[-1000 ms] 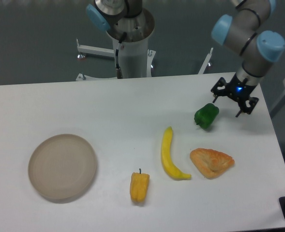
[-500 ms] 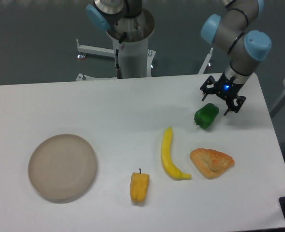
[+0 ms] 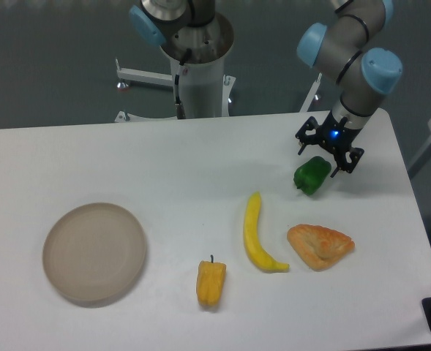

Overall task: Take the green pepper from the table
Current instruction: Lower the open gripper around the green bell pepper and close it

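The green pepper (image 3: 312,175) lies on the white table (image 3: 164,161) at the right, beyond the banana. My gripper (image 3: 320,159) hangs open just above the pepper's far upper side. Its black fingers (image 3: 301,146) spread to either side of the pepper's top. The pepper rests on the table and nothing holds it.
A yellow banana (image 3: 257,235) lies in front of the pepper. An orange pastry (image 3: 320,246) lies to its right. A yellow-orange pepper (image 3: 211,283) sits near the front. A round beige plate (image 3: 94,252) is at the left. The table's right edge is close behind the gripper.
The gripper has moved left, from right of the pepper to directly over its far side. The pepper and the other items have not moved.
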Controlling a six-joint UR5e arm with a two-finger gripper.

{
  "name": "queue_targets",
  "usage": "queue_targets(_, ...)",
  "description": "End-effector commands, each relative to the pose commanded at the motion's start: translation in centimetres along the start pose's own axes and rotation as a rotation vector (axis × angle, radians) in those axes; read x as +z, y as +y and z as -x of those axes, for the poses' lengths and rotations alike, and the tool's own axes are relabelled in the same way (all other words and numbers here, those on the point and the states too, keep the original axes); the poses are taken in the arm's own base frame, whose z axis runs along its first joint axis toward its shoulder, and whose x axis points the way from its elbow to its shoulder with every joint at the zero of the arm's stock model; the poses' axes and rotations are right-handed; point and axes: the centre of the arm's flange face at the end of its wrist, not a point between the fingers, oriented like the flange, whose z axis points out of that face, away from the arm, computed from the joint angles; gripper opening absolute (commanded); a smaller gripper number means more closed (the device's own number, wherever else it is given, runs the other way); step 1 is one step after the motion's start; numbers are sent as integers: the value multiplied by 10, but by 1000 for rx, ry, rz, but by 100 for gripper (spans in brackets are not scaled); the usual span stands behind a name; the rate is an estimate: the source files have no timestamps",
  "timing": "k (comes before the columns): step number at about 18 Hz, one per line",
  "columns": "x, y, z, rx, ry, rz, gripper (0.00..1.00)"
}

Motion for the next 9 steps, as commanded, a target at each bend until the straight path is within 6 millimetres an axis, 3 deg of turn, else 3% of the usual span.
queue_targets(1, -1, 0, 1, 2, -10, -1, 97)
queue_targets(3, -5, -1, 3, 7, -18, -3, 60)
queue_targets(5, -7, -1, 4, 10, -23, -2, 37)
queue_targets(6, -7, -1, 5, 10, -23, -2, 31)
queue_targets(9, -12, -3, 8, 11, -33, -4, 27)
